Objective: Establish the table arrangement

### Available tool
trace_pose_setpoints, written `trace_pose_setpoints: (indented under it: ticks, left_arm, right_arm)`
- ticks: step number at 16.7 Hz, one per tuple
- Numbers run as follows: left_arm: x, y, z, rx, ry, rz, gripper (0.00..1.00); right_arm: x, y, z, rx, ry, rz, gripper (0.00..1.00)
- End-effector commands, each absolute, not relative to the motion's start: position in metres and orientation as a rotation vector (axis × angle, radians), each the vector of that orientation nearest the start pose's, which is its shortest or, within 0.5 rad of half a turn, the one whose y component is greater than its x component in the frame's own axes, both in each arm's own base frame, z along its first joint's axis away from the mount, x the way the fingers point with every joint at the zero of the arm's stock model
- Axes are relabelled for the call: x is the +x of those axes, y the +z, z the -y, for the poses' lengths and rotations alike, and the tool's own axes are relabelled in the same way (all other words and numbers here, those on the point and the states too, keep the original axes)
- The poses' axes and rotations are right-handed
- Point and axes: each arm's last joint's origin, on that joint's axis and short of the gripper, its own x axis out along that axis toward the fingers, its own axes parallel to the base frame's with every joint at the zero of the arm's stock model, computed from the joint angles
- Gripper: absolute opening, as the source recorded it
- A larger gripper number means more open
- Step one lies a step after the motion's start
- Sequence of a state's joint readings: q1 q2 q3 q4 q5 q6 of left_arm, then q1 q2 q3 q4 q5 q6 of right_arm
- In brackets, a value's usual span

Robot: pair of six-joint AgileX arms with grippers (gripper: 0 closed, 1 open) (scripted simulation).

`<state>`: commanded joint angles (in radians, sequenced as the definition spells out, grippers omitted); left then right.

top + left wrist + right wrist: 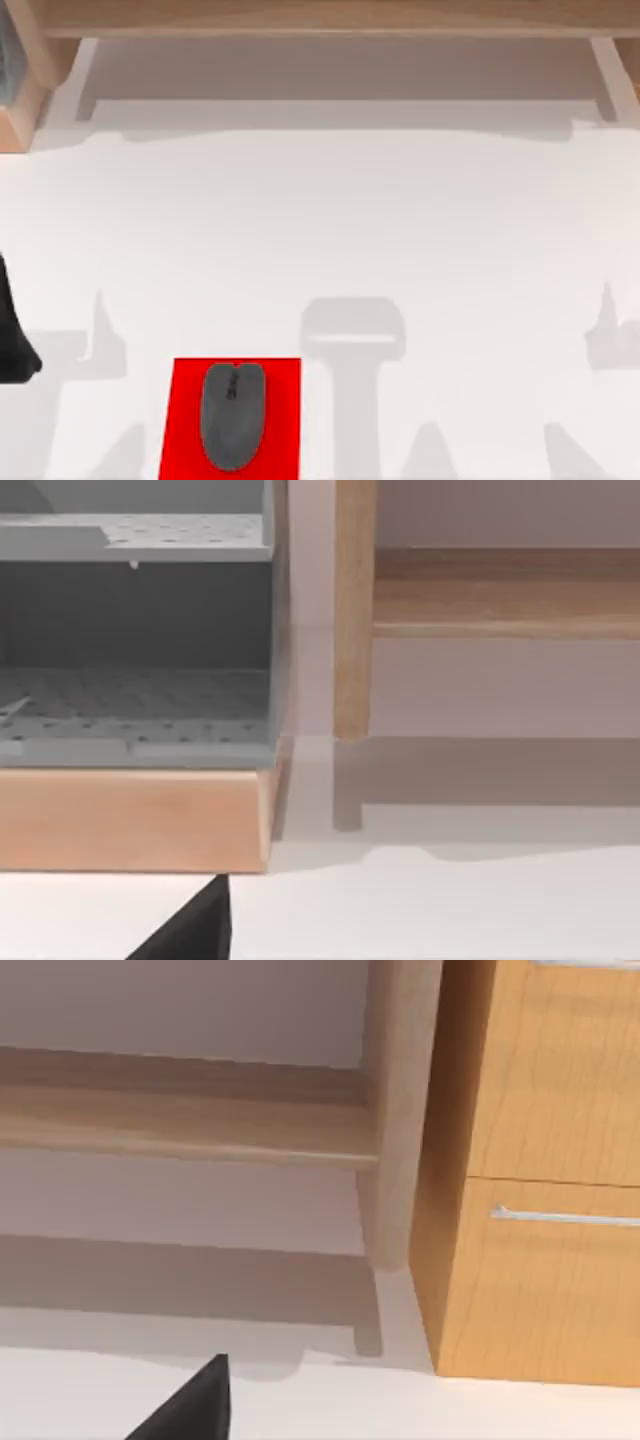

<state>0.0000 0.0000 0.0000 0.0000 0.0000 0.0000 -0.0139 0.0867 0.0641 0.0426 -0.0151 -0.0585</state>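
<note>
While the table [330, 230] spreads rightward, left end effector [15, 340] state unclear

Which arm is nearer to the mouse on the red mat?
Left. A dark part of the left arm sits at the table's left edge, to the left of the mouse on the red mat. The right arm's position cannot be judged from the top view.

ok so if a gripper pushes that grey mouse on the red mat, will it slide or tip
The mouse looks low, with a broad base, so it would probably slide rather than tip. Its rounded, smooth-looking shell may let fingers slip off. The thin red mat beneath lies flat on the table and might shift along with it.
</note>
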Motion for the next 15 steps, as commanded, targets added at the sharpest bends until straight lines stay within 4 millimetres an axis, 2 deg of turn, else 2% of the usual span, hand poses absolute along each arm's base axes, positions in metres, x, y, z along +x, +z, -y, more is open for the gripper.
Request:
trace_pose_setpoints:
  ticks: [3, 10, 12, 15]
  left_arm:
    - [0.106, 0.16, 0.001, 0.0, 0.0, 0.0, 1.0]
    - [0.106, 0.163, 0.002, 0.0, -0.002, 0.0, 1.0]
    - [0.106, 0.176, 0.003, -0.001, -0.01, -0.001, 1.0]
    - [0.111, 0.217, 0.008, -0.002, -0.023, -0.006, 1.0]
  right_arm:
    - [0.106, 0.161, 0.001, -0.004, 0.0, 0.001, 1.0]
    - [0.106, 0.16, 0.001, 0.0, 0.0, 0.0, 1.0]
    - [0.106, 0.16, 0.001, 0.0, 0.0, 0.0, 1.0]
    - [0.106, 0.16, 0.001, 0.0, 0.0, 0.0, 1.0]
